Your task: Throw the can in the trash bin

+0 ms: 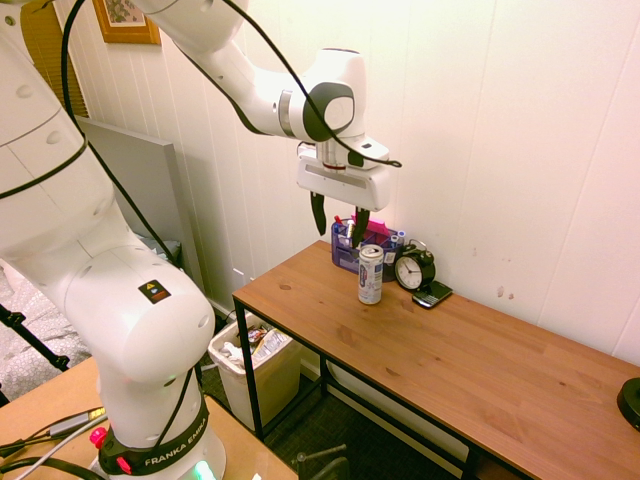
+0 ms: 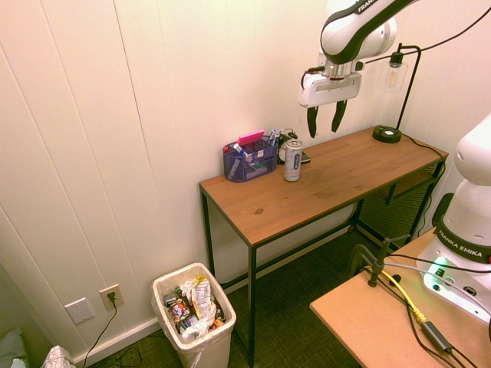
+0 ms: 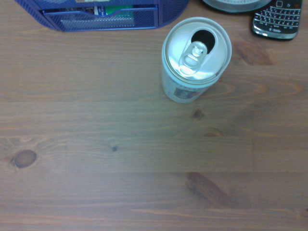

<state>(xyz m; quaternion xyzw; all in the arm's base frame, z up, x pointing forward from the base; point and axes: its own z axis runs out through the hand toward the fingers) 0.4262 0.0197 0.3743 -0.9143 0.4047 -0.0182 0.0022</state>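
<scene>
Two dark fingers of the pincer point(image 2: 327, 123) are spread wide, holding nothing, up above the wooden surface point(image 1: 450, 360). One slim white can point(image 1: 370, 275) stands upright on that surface, its metal top already popped open. From where I am, by the second exterior camera, the blue-purple organizer point(image 2: 251, 159) full of pens sits just left of it, with the black alarm clock point(image 1: 414, 267) and a phone point(image 1: 432, 294) close by. Down on the floor at the left end is the beige trash bin point(image 2: 195, 318), white-lined and holding crumpled wrappers point(image 2: 198, 307).
</scene>
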